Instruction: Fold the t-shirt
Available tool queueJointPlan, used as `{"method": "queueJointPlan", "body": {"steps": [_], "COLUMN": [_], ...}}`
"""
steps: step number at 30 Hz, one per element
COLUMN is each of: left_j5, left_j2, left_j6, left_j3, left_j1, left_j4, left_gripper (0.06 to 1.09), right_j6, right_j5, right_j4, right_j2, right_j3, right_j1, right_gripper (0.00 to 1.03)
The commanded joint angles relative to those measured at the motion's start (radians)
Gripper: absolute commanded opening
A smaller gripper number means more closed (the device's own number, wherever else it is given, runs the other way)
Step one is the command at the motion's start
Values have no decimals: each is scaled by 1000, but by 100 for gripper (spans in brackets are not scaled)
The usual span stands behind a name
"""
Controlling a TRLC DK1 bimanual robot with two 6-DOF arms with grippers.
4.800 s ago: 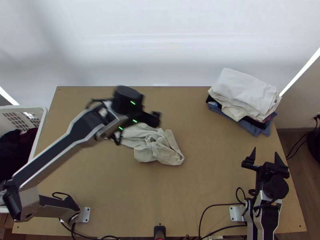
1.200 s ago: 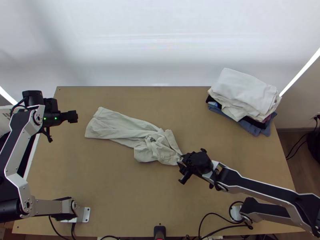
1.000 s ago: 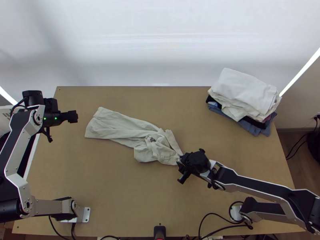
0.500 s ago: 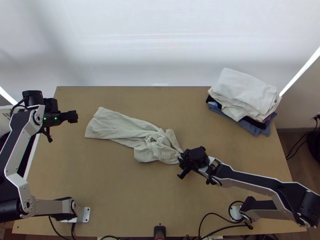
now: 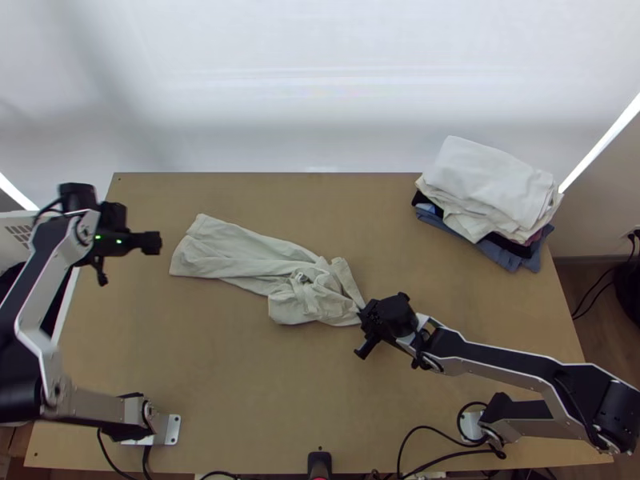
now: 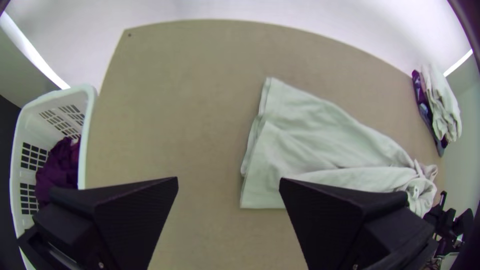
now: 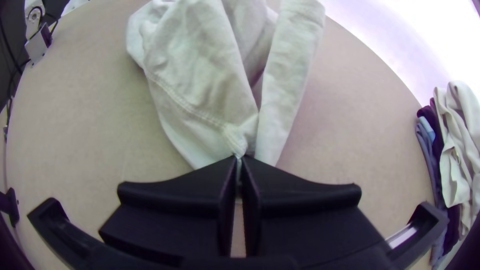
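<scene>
At the far right corner of the desk sits a stack of folded clothes, white on top, cream beneath, then black, with a blue-grey layer jutting out at the bottom. Just beside the left edge stands a white plastic laundry basket with slotted walls, holding a bunched dark purple garment. A pale wall rises behind, while black cables hang at the right, above a brown wood-look floor.
</scene>
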Motion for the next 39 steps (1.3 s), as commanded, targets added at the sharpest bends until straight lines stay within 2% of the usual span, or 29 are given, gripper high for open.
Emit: {"method": "queueJointPlan", "body": {"steps": [1,4,7,9,14,18,29,33,34,39], "left_j5": [9,24,24,43,60,64,81,81,81,74], "left_j2": [106,214,340,372,442,455,481,469,471,481], "left_j6": [66,71,48,39,17,10,33,-3,-6,-1], "left_j3": [34,110,255,310,428,451,449,434,432,402], "left_j1": [-35,-64,-82,-84,-96,-114,-145,-142,-142,-136], "left_j4": [-34,-41,-130,-130,-171,-172,-225,-185,-183,-172], "left_gripper": [103,103,103,98,96,83,81,36,32,32], "right_j6": [6,15,18,20,31,38,49,57,58,61], "right_j5": [-4,-3,2,3,8,10,10,10,11,14], "right_j4": [18,19,24,25,27,29,29,29,29,29], "right_j2": [-14,-14,-12,-9,-3,3,6,6,6,4], "right_j3": [-13,-15,-15,-13,-12,-7,-6,-6,-7,-7], "right_j1": [2,1,1,1,1,-4,-13,-13,-13,-15], "right_gripper": [3,3,3,3,3,3,3,3,3,3]}}
